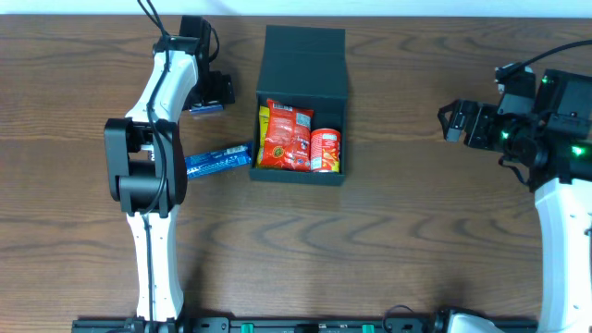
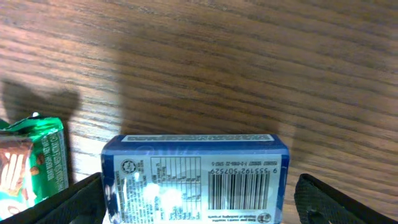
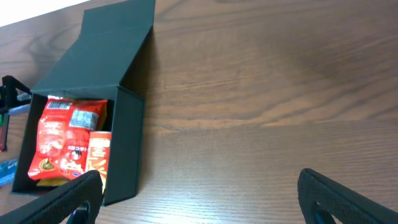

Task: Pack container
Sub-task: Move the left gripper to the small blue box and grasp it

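Bright even light, soft table (image 2: 249, 74) shadows, glare on blue packet (image 2: 193, 180), sharp focus

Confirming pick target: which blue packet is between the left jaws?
The far blue packet, by the box hinge, barcode up. The other blue packet lies by the box's near-left corner, outside the jaws.

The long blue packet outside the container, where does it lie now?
In the overhead view the long blue packet lies on the table, close to the container's left wall, between it and the left arm.
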Controlling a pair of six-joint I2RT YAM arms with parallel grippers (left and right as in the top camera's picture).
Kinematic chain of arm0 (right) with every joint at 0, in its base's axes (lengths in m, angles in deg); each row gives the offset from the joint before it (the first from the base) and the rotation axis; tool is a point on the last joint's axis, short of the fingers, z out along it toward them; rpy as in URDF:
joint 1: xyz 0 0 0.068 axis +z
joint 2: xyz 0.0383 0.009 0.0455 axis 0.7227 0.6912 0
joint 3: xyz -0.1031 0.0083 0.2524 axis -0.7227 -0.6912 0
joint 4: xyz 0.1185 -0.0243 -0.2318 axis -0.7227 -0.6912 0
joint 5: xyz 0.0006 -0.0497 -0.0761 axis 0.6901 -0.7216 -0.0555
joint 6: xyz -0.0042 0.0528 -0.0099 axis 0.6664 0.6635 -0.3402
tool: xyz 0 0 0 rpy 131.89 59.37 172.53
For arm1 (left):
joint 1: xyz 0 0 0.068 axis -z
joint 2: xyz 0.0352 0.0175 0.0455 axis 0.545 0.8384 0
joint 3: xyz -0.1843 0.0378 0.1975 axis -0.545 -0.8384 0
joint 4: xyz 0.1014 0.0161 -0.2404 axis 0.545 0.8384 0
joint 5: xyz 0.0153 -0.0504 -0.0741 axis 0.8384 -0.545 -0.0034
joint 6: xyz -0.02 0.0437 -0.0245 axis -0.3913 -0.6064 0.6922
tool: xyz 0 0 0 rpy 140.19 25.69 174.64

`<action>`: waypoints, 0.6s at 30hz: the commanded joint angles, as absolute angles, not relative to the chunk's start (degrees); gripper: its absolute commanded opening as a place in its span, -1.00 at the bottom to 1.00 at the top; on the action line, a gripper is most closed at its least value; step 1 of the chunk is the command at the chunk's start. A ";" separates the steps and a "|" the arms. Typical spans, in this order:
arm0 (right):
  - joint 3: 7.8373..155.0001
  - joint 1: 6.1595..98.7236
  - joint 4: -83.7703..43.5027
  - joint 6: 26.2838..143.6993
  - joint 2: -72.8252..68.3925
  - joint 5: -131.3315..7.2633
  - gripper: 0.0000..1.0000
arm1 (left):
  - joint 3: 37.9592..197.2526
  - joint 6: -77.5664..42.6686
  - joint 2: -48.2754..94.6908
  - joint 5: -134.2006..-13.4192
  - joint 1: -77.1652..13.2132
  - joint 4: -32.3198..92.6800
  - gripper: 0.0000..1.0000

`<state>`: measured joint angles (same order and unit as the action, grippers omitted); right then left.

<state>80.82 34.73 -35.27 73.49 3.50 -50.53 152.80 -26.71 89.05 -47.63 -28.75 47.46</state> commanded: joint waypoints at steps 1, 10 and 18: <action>80.49 33.90 -34.83 74.30 3.74 -50.09 0.99 | 153.21 -26.88 90.04 -48.78 -28.93 47.31 0.91; 80.49 33.90 -34.68 74.30 3.74 -50.09 0.98 | 153.17 -26.44 91.37 -48.81 -28.93 48.59 1.00; 80.49 33.90 -34.68 74.28 3.74 -50.09 0.99 | 153.17 -26.44 91.50 -48.52 -28.95 49.43 0.70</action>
<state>80.82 34.73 -34.68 73.54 3.50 -50.53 152.80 -26.66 90.23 -48.78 -28.75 48.84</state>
